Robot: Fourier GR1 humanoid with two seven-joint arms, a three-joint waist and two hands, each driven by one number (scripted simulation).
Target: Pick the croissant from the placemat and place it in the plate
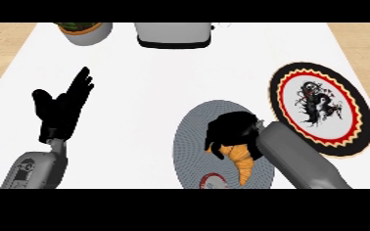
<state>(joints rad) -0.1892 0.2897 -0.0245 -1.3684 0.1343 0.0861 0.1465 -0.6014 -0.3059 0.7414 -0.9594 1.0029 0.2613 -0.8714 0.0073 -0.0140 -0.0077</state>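
**Right hand closes over croissant on grey placemat**

While the left hand [63, 106] rests at the view's left side with its fingers straight, together and pointing up and its thumb held apart, the right hand [233, 129] is curled down over the upper end of the croissant [242, 162]. The pastry lies on the round grey placemat [192, 127] at the lower centre of the white counter [159, 88], its orange-brown tail sticking out below the black fingers toward the view's lower edge. The grey right forearm crosses the placemat's right side. Just to the right of the placemat sits the plate [289, 85], ringed in black, red and cream, with a dark figure on its white centre. At the counter's far edge stand a potted plant [84, 31] and, beside it, a white appliance [173, 34] with a dark base.
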